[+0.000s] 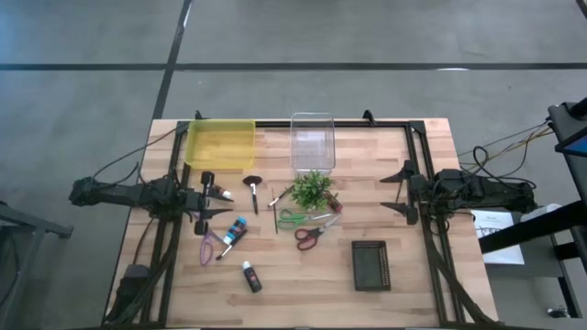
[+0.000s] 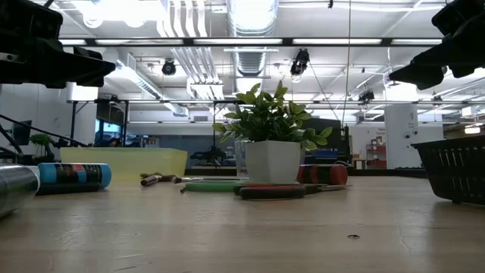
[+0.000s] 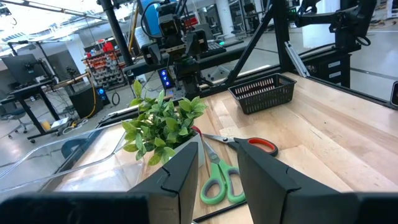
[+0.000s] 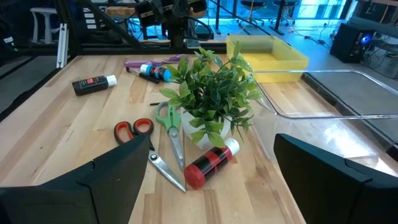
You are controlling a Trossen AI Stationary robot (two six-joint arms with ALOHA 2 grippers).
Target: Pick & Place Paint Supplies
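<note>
The left gripper (image 1: pixel 204 203) hangs over the table's left side, fingers (image 3: pixel 180 180) narrowly parted and holding nothing. Behind it sits a yellow tray (image 1: pixel 220 143). Just right of the gripper lie a fan brush (image 1: pixel 251 189) and a blue tube (image 1: pixel 237 230), with purple scissors (image 1: pixel 209 248) beside the tube and a black tube (image 1: pixel 250 276) nearer the front edge. A clear bin (image 1: pixel 312 141) stands at the back centre, and in front of it a potted plant (image 1: pixel 312 189) with a thin brush (image 1: pixel 279 196) at its left. Green scissors (image 1: pixel 301 218) and red scissors (image 1: pixel 312 235) lie side by side just in front of the plant, and a red-and-black tube (image 4: pixel 210 164) lies against the pot. A black basket (image 1: pixel 371 265) sits right of centre toward the front. The right gripper (image 1: pixel 400 192) waits over the table's right side, spread wide and empty.
</note>
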